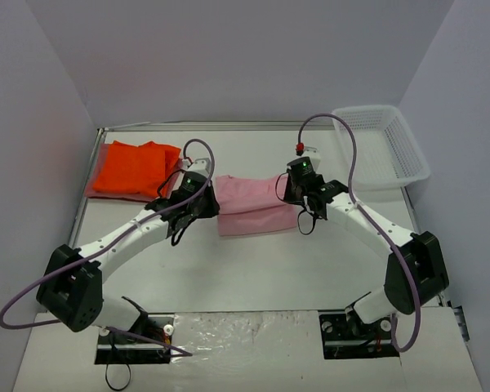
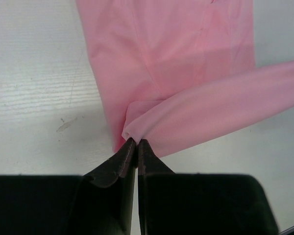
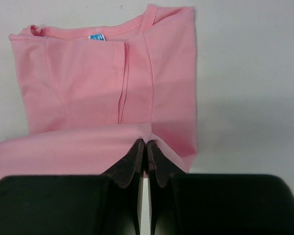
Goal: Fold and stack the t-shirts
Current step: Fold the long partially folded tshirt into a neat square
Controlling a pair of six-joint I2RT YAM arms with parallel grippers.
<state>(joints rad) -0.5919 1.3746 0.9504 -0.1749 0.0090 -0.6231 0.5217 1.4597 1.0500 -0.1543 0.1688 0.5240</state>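
Note:
The light pink t-shirt point(image 1: 253, 204) lies partly folded in the middle of the table. My left gripper point(image 1: 206, 206) is shut on its left corner and lifts a fold of cloth point(image 2: 206, 112). My right gripper point(image 1: 298, 196) is shut on its right corner, with the fold point(image 3: 68, 147) stretched between the two grippers. The collar with a blue label point(image 3: 95, 37) faces away from the right wrist. The bright orange t-shirt point(image 1: 135, 167) lies folded at the back left, on a dull pinkish-red folded one point(image 1: 103, 159) whose edge shows beneath it.
A white plastic mesh basket point(image 1: 384, 147) stands at the back right corner. The white table point(image 1: 269, 269) has raised edges at the back and left. The arm bases sit at the near edge.

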